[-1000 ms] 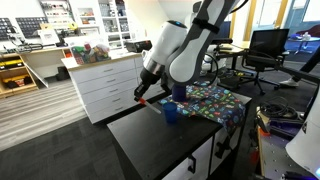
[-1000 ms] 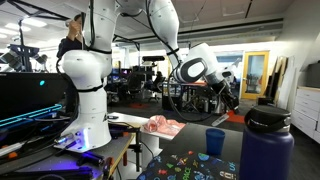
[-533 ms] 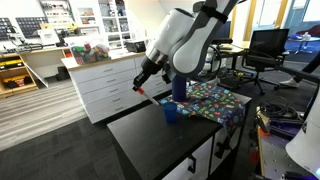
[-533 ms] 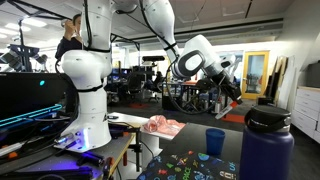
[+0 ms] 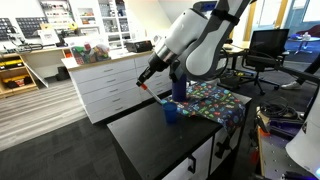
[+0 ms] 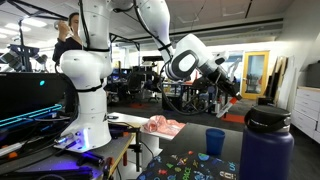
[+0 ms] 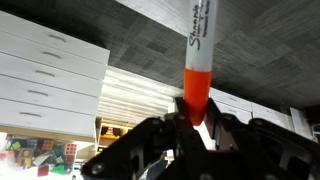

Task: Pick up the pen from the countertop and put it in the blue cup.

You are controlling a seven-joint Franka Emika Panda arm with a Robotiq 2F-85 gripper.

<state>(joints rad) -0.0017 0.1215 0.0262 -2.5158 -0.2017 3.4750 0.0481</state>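
My gripper is shut on the pen and holds it in the air above the far edge of the black countertop. In the wrist view the jaws clamp the orange-red end of the pen, and its white barrel sticks out ahead. The small blue cup stands on the countertop, below and a little to the right of the gripper. It also shows in an exterior view, with the gripper high above it.
A taller dark blue bottle stands by the cup, at the edge of a colourful patterned cloth. White drawers with a light wood top stand behind. A pink cloth is nearby.
The gripper has risen with the pen in it. The cup and bottle have not moved.
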